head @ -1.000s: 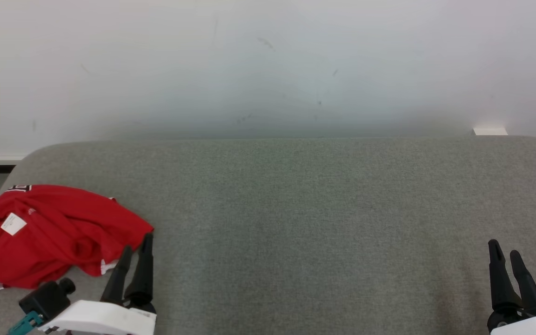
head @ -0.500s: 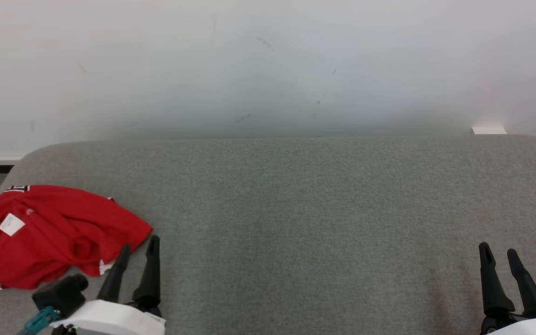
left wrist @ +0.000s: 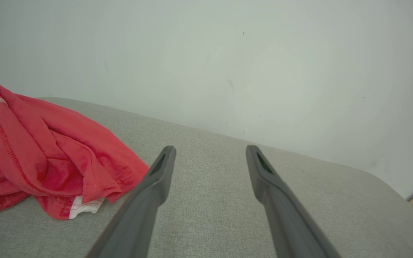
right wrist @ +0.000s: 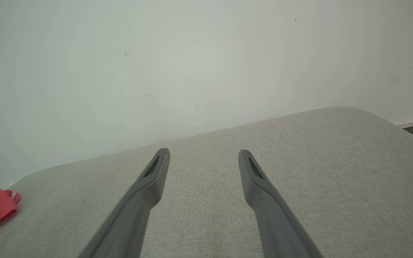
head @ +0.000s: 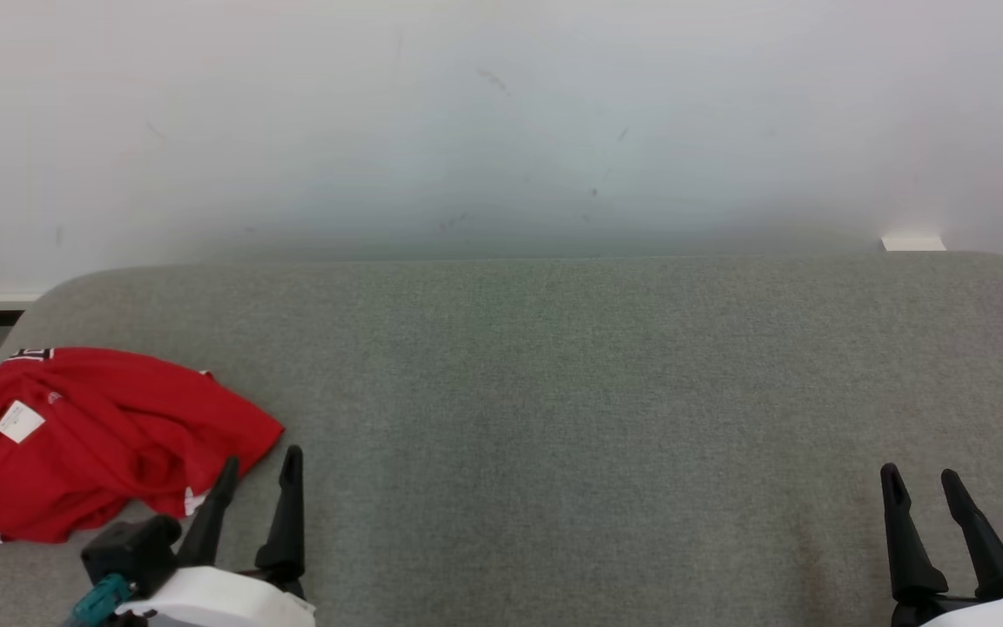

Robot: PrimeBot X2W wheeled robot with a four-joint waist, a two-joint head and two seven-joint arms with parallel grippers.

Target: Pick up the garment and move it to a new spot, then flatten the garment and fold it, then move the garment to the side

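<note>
Red garment (head: 101,435) lies crumpled at the worktop's (head: 554,392) left end, just beside the open, empty left hand (head: 261,456); right hand (head: 919,473) also open, well apart; best pinch a thick fold before lifting.

1. The padded surface (head: 597,392) spans the foreground, and the wall (head: 501,113) stands directly behind its far edge.
2. The garment (head: 101,435) lies bunched on the surface at its left end, toward the front.
3. The left gripper (head: 261,457) sits at the lower left, just to the right of the garment's near corner. One finger is just beside the cloth edge, but they do not touch.
4. The right gripper (head: 919,473) sits at the lower right over the surface, well apart from the garment, with bare surface between the two grippers.
</note>
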